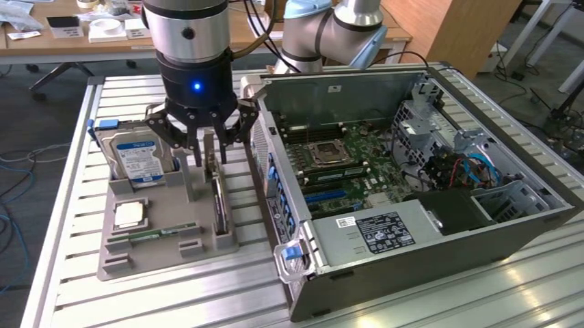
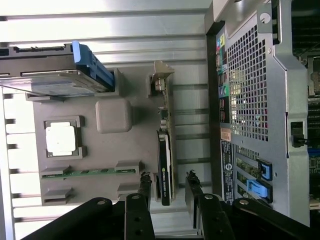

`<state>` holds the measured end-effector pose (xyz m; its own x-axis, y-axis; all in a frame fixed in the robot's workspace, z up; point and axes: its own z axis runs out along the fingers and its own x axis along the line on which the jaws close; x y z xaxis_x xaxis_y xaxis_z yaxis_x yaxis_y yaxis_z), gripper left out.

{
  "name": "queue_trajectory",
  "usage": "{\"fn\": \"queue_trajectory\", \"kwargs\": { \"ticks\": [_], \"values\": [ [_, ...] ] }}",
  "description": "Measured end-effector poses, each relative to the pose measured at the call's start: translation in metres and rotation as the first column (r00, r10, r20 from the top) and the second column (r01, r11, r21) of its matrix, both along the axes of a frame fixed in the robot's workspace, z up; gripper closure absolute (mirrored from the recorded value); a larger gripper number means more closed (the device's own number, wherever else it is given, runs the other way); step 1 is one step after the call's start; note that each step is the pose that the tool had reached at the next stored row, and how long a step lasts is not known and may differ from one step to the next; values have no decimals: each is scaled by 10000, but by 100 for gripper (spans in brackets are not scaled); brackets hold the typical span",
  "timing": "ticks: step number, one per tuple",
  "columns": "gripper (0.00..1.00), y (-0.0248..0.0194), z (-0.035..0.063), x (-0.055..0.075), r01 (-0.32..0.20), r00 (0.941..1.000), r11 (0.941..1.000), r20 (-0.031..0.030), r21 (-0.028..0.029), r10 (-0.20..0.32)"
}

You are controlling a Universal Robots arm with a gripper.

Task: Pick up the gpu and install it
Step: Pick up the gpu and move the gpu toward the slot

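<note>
The gpu (image 1: 220, 205) stands on its long edge in a slot of the grey holder tray (image 1: 196, 205), between the hard drive and the computer case. In the wrist view the gpu (image 2: 165, 150) shows a green board, a black cooler and a silver bracket at its far end. My gripper (image 1: 206, 152) hangs straight above it, open. Its black fingers (image 2: 145, 185) stand one on each side of the card's near end, with a gap to the card on both sides. Nothing is held.
The open computer case (image 1: 511, 225) lies at the exterior view's right, its motherboard (image 1: 342, 164) exposed; its rear panel (image 2: 250, 100) is close beside the tray. The tray also carries a hard drive (image 1: 137, 160), a CPU (image 1: 130, 215) and a RAM stick (image 1: 155, 234).
</note>
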<state>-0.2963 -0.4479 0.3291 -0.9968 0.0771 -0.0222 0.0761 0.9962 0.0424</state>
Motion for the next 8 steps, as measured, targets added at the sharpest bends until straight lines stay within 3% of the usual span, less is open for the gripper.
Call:
{"fn": "queue_trajectory", "kwargs": {
  "ticks": [8],
  "values": [
    [58, 0, -29, 0, 0, 10000, 10000, 0, 0, 0]
  ]
}}
